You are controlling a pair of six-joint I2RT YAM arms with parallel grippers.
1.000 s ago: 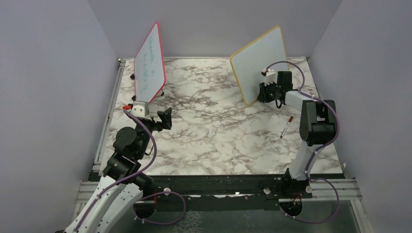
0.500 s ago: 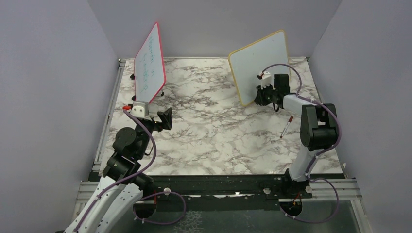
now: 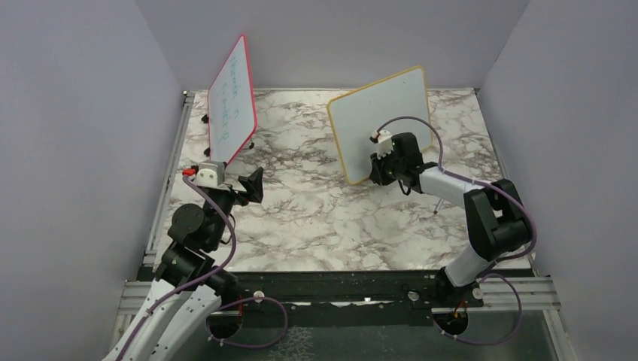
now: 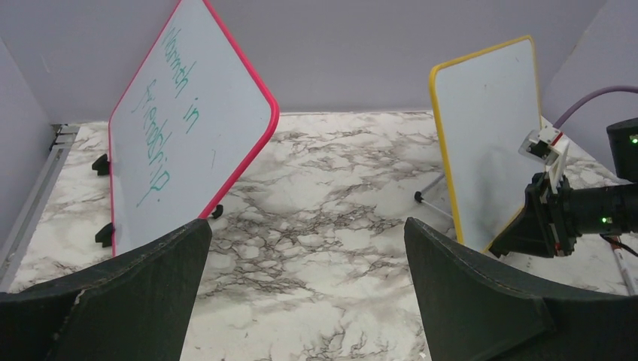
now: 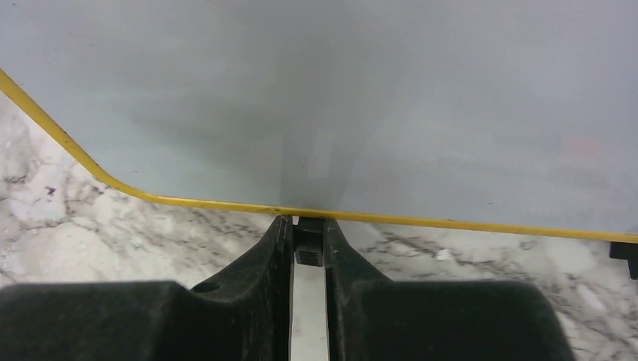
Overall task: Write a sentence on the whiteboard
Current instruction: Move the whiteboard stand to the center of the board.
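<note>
Overhead first. Whiteboard [image 3: 376, 120] upper right of centre, yellow-framed, standing tilted on the marbled table [image 3: 316, 218], visible face plain white. Right gripper [image 3: 374, 171] pressed against its lower edge; jaws too small to judge from up here. Red-framed board [image 3: 229, 98] at upper left, also standing tilted, with faint green marks too small to read. Left gripper [image 3: 254, 184] just below that board and apart from it, jaws spread.

Next, the left wrist view. Both boards at once: red-framed board left, whiteboard right, bare marble between them. Green handwriting [image 4: 162, 143] in slanted lines on the red-framed board, readable only in this view, and only in part: a small "in" for certain, the longer words beside it not safely made out. Whiteboard face pale and plain. Right gripper at the right edge of the frame, against the whiteboard's lower part. Own fingers [image 4: 113, 301] wide apart along the bottom, released, marble showing between them.

Lastly, the right wrist view. Whiteboard filling the upper frame, yellow lower rim running across, rounded corner at left. Jaws clenched to a narrow slit directly under that rim, gripping a small black piece [image 5: 308, 248] of the whiteboard's lower edge, a grip no other view shows. Black foot [image 5: 624, 250] at the far right under the rim.
</note>
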